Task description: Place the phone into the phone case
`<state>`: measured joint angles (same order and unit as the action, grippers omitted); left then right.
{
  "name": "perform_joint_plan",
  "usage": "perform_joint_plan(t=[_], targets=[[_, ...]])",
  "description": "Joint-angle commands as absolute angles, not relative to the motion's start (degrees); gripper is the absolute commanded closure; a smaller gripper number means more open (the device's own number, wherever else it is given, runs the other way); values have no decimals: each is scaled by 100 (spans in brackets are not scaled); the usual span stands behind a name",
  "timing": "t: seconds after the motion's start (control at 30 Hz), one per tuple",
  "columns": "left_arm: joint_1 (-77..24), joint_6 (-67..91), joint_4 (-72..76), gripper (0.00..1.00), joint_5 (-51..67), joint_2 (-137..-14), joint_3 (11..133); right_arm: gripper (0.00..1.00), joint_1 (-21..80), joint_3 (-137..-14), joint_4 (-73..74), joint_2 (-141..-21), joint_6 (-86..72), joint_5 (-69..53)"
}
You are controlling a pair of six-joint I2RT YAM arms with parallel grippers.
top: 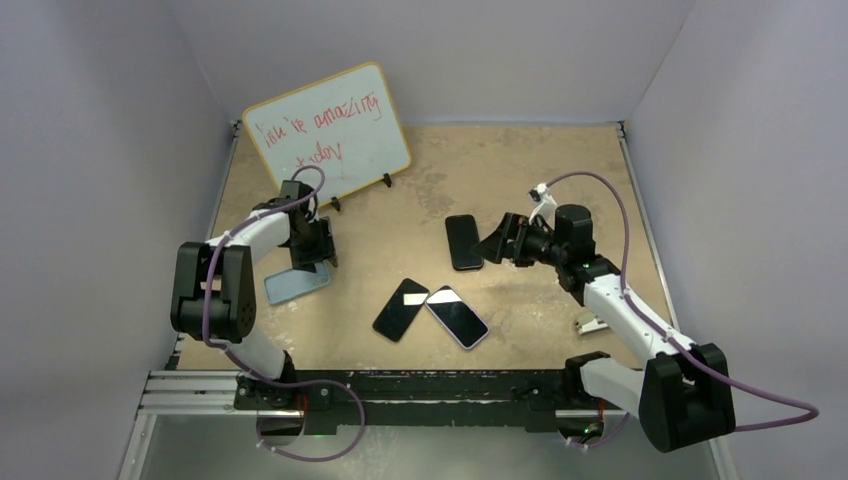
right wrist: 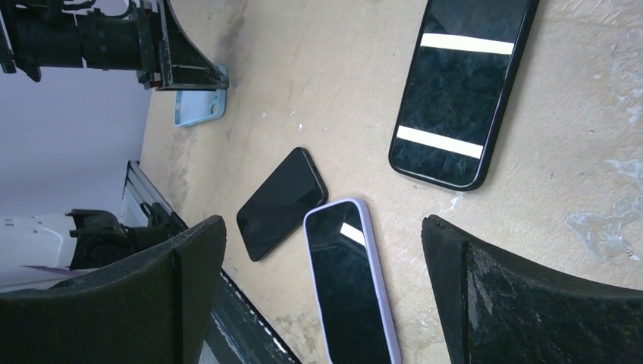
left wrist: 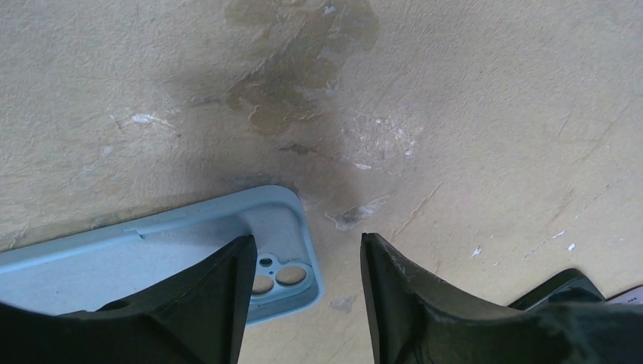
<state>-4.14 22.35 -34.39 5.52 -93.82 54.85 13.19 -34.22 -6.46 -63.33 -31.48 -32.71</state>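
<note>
On the desk [top: 560,170], left side: light-blue phone case [top: 297,284] lies flat, hollow side up. Left hand [top: 318,252] hangs directly over it. Left wrist view: fingers [left wrist: 220,303] part-spread, nothing pinched between them. One fingertip overlaps the camera-cutout end of the case; the other stands over bare desk just beside the case's edge. Whether either finger touches the case cannot be told.

Desk centre: three phones, all screen up, none in the case.
- Far black phone [top: 463,242] lies just beside the right hand [top: 497,243].
- Near black phone [top: 401,309] and white-rimmed phone [top: 457,316] lie nearer the arm bases, far corners close together, spreading apart like a V.
- All three are well apart from the case.

Right hand: fingers spread wide, holding nothing, tilted toward the phones. Right wrist view shows the white-rimmed phone between the two fingertips.

Whiteboard [top: 328,133] with red writing stands propped at far left, behind the left arm.
</note>
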Motion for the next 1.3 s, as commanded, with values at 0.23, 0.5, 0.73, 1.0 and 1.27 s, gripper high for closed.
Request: perform_joint_plan(t=[0.23,0.5,0.73,1.0,1.27], targets=[[-632,2627,-2786,56,1146,-9470,5041,1,1338,-3003,-1061,-5987,-3323,-3558],[-898,2873,-2492,81,1562,-9296,4862,1,1348,-2972,-886,-5754,-3270,-3460],[-1239,3586,-1697,99,2516,-9086,4724,1,1354,-2903,-665,-5450,-3247,-3353],[-1549,4379,-802,100,3003,-9106,4813,1,1357,-2854,-583,-5363,-3239,-3267],[-1626,4816,134,97,2981,-9234,4691,1,1362,-2887,-407,-5262,-3233,-3185]])
